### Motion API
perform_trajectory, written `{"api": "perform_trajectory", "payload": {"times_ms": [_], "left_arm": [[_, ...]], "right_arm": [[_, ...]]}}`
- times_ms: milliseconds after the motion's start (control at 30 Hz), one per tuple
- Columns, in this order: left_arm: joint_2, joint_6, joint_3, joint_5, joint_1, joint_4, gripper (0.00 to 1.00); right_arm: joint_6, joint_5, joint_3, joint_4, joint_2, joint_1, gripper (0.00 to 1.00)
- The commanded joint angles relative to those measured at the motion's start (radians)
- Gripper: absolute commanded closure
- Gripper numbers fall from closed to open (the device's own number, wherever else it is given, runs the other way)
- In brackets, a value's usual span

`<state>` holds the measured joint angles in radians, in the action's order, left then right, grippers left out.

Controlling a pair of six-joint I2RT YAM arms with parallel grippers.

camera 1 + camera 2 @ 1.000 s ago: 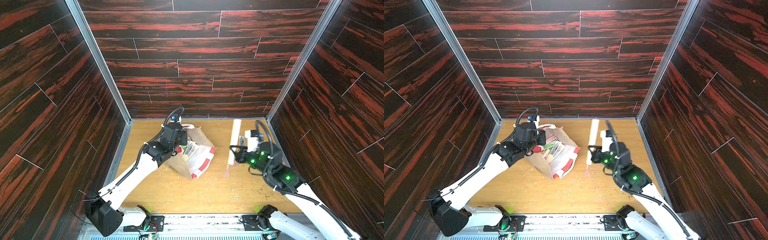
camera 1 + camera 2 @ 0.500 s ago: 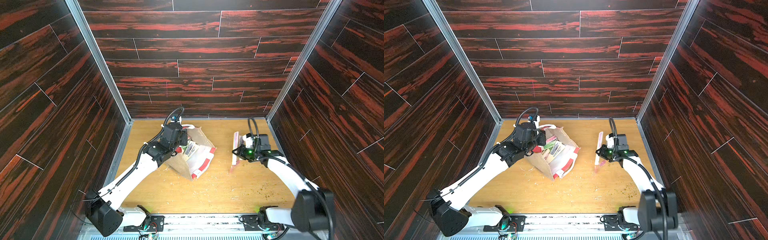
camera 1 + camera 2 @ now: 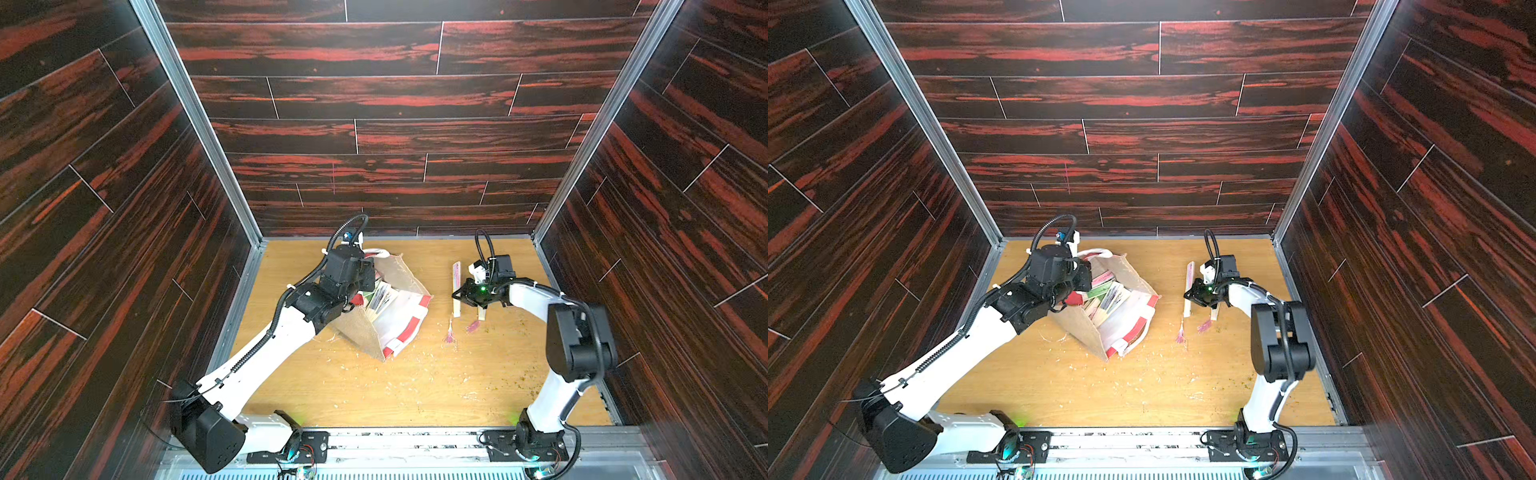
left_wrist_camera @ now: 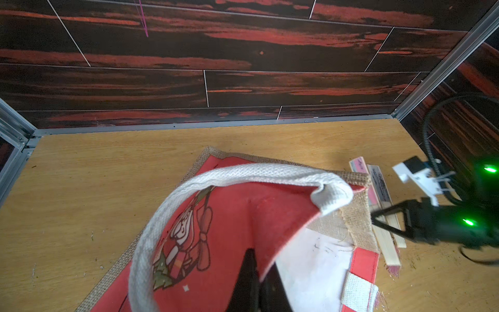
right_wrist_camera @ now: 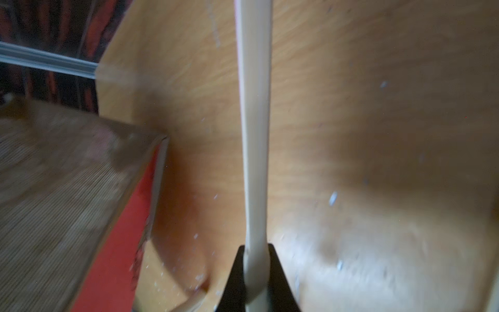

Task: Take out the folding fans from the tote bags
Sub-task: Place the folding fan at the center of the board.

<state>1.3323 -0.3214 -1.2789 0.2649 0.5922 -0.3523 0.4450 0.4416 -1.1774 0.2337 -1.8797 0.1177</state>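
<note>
Right gripper point(image 3: 457, 296) clamped on a folding fan point(image 3: 456, 272), low over the tabletop point(image 3: 374, 395) toward its right edge. Left gripper point(image 4: 256, 264) pinches the tote bag point(image 3: 361, 332) by its red panel point(image 4: 243, 216). It looks light, stiff and slick, so grip mid-length on the flat faces.

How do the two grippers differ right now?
The left gripper pinches the tote bag by its red panel; the right gripper pinches a folding fan. The left is at the bag's rim; the right stands apart from it, over the table. Both are shut.
</note>
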Motion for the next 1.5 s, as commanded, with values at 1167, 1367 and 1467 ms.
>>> {"api": "perform_trajectory", "payload": {"times_ms": [1167,1367,1467], "left_arm": [[-0.003,0.162,-0.038,-0.184,0.003,-0.030,1.00],[0.011,0.162,-0.046,-0.189,0.004,-0.028,1.00],[0.010,0.155,-0.044,-0.192,0.006,-0.025,1.00]], "right_arm": [[0.197,-0.380,0.280,0.136,0.689,0.200,0.52],[0.305,-0.525,0.317,0.109,0.809,0.566,0.55],[0.317,-0.563,0.290,0.063,0.755,0.703,0.56]]}}
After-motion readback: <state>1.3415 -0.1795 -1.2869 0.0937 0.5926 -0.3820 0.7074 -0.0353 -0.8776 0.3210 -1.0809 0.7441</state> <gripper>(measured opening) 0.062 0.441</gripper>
